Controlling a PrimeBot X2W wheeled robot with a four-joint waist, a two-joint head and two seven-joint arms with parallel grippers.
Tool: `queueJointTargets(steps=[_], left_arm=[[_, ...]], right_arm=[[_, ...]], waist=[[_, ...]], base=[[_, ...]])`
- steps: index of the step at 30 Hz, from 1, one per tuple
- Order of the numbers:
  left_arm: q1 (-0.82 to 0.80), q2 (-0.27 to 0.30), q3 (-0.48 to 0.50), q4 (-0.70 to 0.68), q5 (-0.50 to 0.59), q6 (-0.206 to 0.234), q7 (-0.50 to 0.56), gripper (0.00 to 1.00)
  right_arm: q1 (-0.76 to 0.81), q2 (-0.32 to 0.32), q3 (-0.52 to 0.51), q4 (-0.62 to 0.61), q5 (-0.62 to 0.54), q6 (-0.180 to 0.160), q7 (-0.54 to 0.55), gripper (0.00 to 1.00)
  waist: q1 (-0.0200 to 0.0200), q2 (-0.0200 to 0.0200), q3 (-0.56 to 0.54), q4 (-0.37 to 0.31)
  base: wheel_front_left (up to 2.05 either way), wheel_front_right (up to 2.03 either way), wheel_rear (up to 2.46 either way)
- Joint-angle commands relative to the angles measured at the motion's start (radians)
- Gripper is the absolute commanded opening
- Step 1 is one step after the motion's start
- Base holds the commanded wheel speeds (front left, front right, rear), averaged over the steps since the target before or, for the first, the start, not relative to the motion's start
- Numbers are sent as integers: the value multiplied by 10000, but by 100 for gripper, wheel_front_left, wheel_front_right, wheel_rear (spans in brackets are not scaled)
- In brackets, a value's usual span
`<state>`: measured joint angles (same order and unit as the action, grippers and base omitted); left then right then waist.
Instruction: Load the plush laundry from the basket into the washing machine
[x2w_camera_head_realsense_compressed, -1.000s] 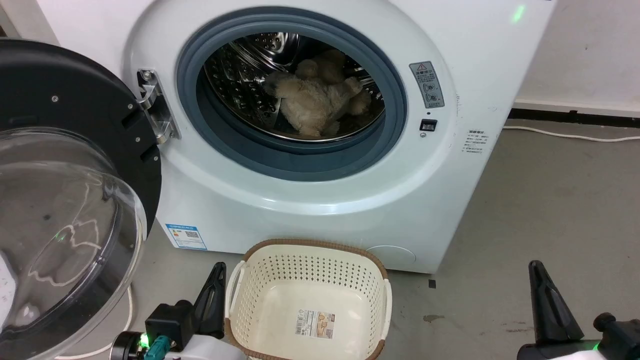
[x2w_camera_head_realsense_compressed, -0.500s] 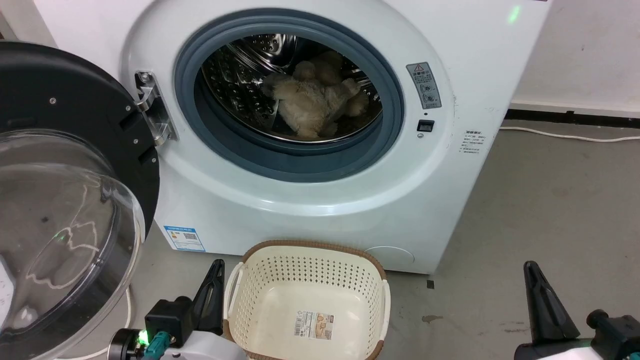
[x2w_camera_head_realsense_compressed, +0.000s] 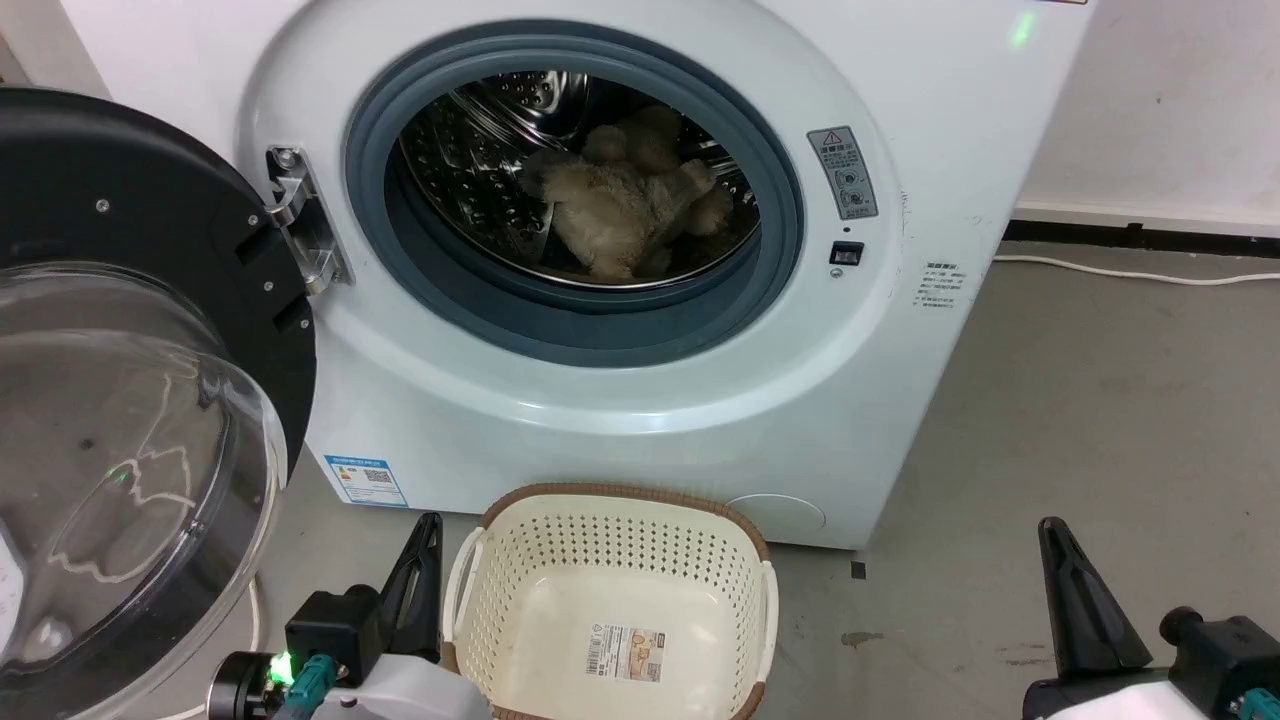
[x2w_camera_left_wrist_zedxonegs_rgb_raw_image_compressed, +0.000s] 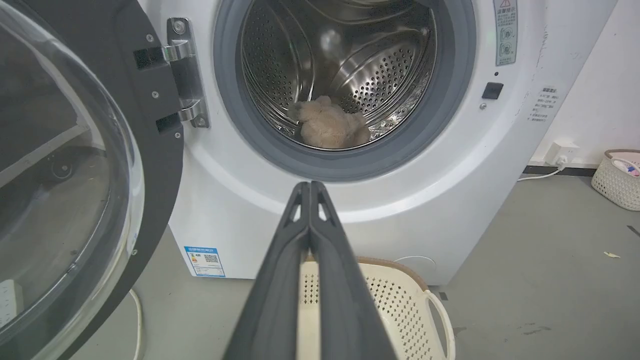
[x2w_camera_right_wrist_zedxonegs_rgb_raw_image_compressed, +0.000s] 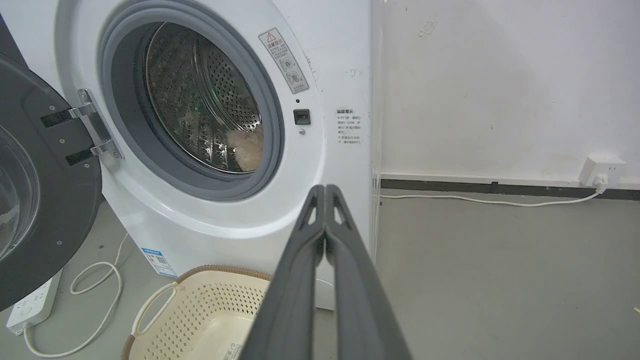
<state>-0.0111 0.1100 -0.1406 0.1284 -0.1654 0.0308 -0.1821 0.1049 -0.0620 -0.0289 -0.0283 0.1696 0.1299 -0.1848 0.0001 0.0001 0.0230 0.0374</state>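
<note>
One plush laundry (x2w_camera_head_realsense_compressed: 620, 215) lies in washing machine (x2w_camera_head_realsense_compressed: 600, 420), label (x2w_camera_head_realsense_compressed: 627, 655) in basket (x2w_camera_head_realsense_compressed: 620, 492); left tool (x2w_camera_left_wrist_zedxonegs_rgb_raw_image_compressed: 310, 184), right tool (x2w_camera_right_wrist_zedxonegs_rgb_raw_image_compressed: 325, 187) closed.

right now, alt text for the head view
The plush laundry lies in the open washing machine, its door hanging wide at left. Below, the basket holds only a label, flanked by the shut left gripper and right gripper.

The plush laundry (x2w_camera_left_wrist_zedxonegs_rgb_raw_image_compressed: 330, 129) lies in the open washing machine (x2w_camera_left_wrist_zedxonegs_rgb_raw_image_compressed: 235, 195). The left gripper (x2w_camera_left_wrist_zedxonegs_rgb_raw_image_compressed: 310, 187), fingertips touching, is beside the basket (x2w_camera_left_wrist_zedxonegs_rgb_raw_image_compressed: 400, 300).
</note>
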Motion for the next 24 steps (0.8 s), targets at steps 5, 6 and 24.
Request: queueJointTargets(steps=[5,6,24], left_arm=[[38,-63,148,-154,198,-68,142,0],[39,-69,163,-168,215,-71,162,0],[55,-186,437,-414,533,-123,528,0]], right_arm=[[-222,38,35,48,-183,3,152,0],[-232,39,38,51,-201,3,173,0],[-412,56,93,102,-531,4,542,0]], waist=[[-1,-1,-15,-24],[-1,-1,-17,-28],[-1,-1,-64,-104]], base=[[0,0,0],[0,0,0],[0,0,0]])
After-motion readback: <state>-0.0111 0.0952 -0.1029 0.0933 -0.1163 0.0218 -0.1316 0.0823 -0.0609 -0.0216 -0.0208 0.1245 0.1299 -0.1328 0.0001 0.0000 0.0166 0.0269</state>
